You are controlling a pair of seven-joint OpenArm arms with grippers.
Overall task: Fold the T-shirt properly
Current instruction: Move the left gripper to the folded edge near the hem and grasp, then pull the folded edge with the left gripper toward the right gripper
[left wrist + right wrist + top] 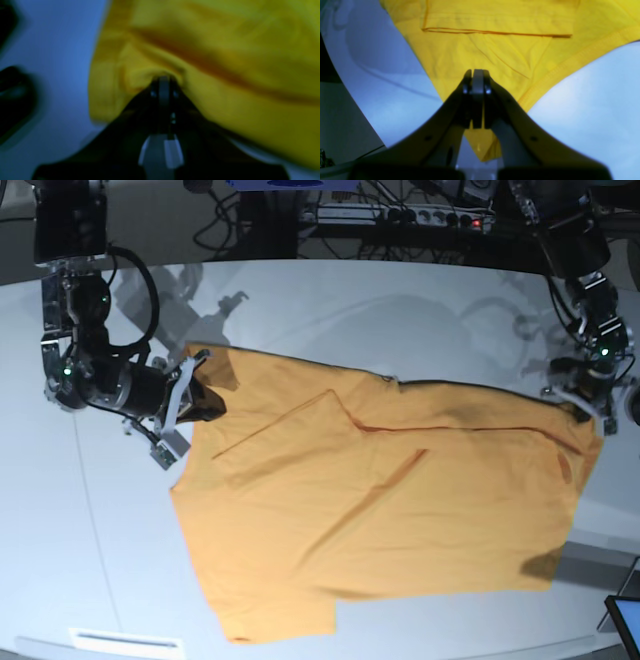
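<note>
two grippers over plain orange-yellow t-shirt, no legible writing

Bare table lies open behind both grippers, up to the cable clutter along the far edge; the T-shirt fills the span between right gripper and left gripper; bare strip in front of cloth.

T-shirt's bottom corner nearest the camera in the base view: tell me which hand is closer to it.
Right. The right hand hovers over the T-shirt on that corner's side. The left hand pinches the far opposite corner.
</note>
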